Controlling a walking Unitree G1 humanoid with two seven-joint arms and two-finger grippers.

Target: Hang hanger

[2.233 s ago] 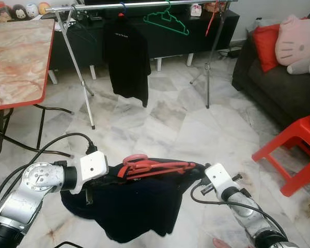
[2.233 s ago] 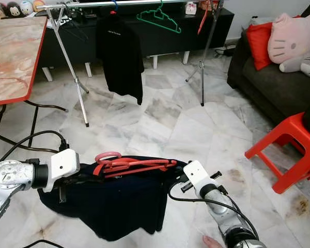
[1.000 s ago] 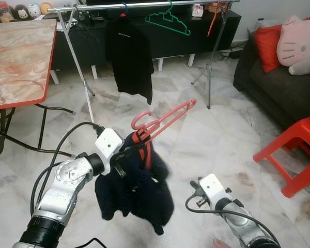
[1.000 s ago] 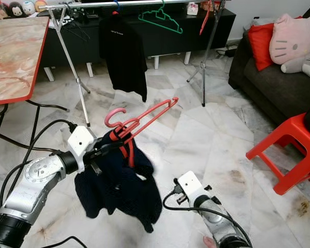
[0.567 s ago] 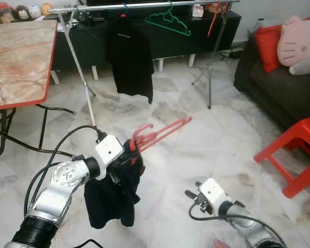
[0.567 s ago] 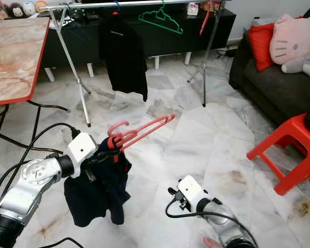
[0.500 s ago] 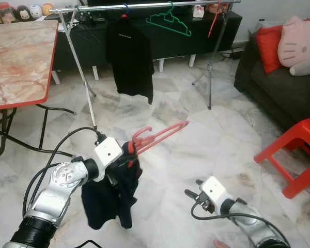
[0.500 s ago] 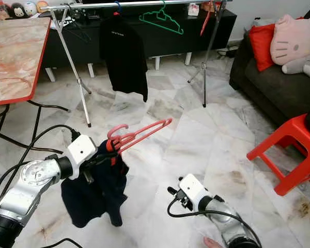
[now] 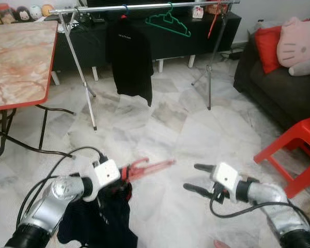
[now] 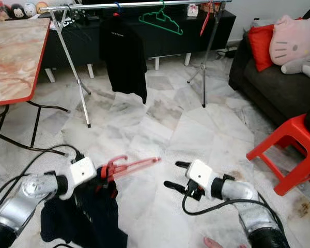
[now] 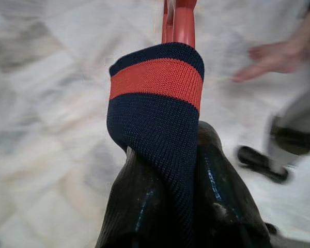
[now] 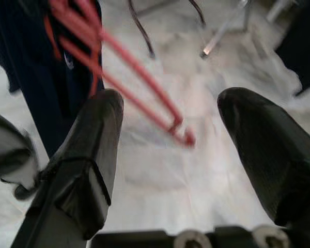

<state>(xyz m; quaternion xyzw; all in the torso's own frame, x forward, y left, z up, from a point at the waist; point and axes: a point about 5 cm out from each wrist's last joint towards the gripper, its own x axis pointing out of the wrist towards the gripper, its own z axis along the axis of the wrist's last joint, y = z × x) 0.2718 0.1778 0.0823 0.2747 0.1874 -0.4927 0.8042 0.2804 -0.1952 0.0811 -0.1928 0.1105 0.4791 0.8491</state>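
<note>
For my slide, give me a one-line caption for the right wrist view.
Open right pincer faces the red hanger carrying a dark garment.

My left arm is bent low across my front, its end effector [image 11: 186,170] pinched tight, fingers [image 11: 144,201] pressed together on dark cloth. My right arm reaches forward at about the same height, its end effector [image 9: 195,177] spread wide, both fingers [image 12: 88,155] pointing toward the left end effector.

Red hanger [image 9: 147,168] w/ dark garment [image 9: 101,222], tilted, apparently blurred.
</note>
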